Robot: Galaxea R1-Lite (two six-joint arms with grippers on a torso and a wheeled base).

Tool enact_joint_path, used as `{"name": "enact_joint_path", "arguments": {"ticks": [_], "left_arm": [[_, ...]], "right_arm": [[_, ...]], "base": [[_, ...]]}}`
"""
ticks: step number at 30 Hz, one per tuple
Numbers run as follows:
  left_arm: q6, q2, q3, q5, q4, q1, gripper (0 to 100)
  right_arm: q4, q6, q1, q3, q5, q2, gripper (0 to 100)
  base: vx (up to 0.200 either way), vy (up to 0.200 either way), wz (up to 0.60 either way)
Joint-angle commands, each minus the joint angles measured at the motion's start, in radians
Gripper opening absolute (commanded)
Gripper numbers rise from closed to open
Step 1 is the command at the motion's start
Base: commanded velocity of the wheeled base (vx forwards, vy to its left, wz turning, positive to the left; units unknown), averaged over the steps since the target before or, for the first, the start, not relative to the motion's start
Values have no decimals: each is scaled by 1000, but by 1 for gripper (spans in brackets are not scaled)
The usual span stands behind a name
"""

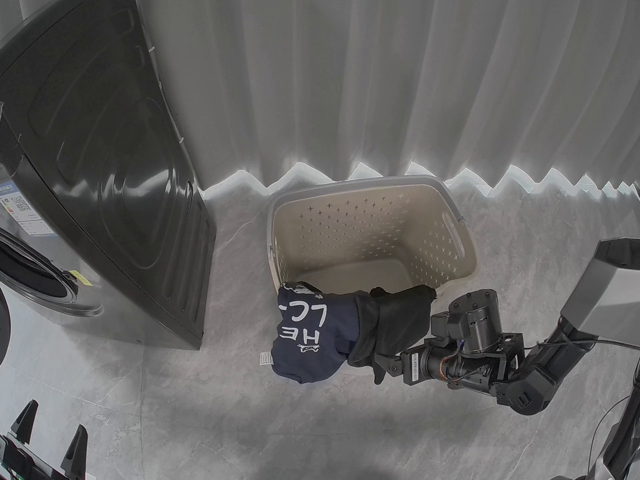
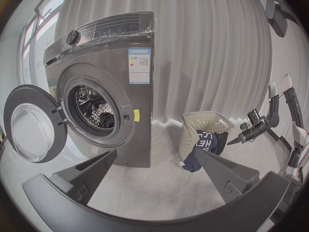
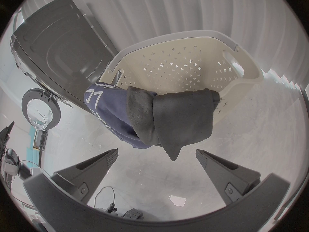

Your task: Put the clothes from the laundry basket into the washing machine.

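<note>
Right gripper (image 3: 156,153) is low over the floor (image 1: 233,401), fingers spread wide and gripping nothing, pointed at the laundry hanging over the near rim of the basket (image 1: 360,228). Two pieces are draped there, side by side and overlapping: a navy shirt (image 1: 313,341) with white letters on the washing machine's side, and a black garment (image 1: 397,321) on my right-arm side, its lower corner hanging between my spread fingers from the wrist view. From the head view my fingertips sit just beside the black cloth's lower edge; I cannot tell whether they touch it. The basket stands on the floor in front of the pale curtain (image 1: 400,68). Left gripper (image 2: 155,152) hangs released too, holding nothing, facing the washing machine (image 2: 138,139). Its round door (image 2: 32,123) is swung wide to the side, and inside the drum (image 2: 93,108) lies one dark piece of clothing (image 2: 107,120).
</note>
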Motion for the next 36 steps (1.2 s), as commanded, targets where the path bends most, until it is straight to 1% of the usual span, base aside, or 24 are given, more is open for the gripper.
{"name": "enact_joint_path", "arguments": {"ticks": [1, 3, 4, 5, 8, 10, 12, 16, 18, 24, 25, 29, 36], "left_arm": [[-1, -15, 16, 0, 0, 2, 100], [-1, -15, 16, 0, 0, 2, 100], [-1, -15, 18, 0, 0, 0, 100], [-2, -15, 16, 0, 0, 0, 100], [-2, -15, 18, 0, 0, 0, 100], [-2, -15, 16, 0, 0, 0, 100], [-1, -15, 16, 0, 0, 0, 100], [-1, -15, 18, 0, 0, 0, 100], [-1, -15, 16, 0, 0, 0, 100], [-1, -15, 18, 0, 0, 0, 100], [-2, -15, 18, 0, 0, 0, 100], [-1, -15, 18, 0, 0, 0, 100], [-2, -15, 18, 0, 0, 0, 100]], "right_arm": [[0, -2, -10, -47, 0, 63, 100], [0, -2, -10, -47, 0, 63, 100], [0, -2, -23, -94, 0, 95, 100], [0, -4, -30, -111, 0, 106, 100], [0, -7, -41, -134, 0, 125, 100], [-2, -21, -52, -148, 0, 145, 100], [-2, -24, -58, -160, 0, 153, 100], [0, -31, -87, -208, 0, 165, 100], [0, -45, -105, -220, 1, 175, 100], [-2, -47, -124, -229, 4, 176, 100], [-5, -47, -124, -232, 7, 176, 0], [-45, -47, -122, -240, 10, 176, 0], [-53, -44, -112, -232, 13, 170, 0]], "base": [[0, 0, 0], [0, 0, 0], [0, 0, 0], [0, 0, 0], [0, 0, 0], [0, 0, 0], [0, 0, 0], [0, 0, 0], [0, 0, 0], [0, 0, 0], [0, 0, 0], [0, 0, 0], [0, 0, 0]]}}
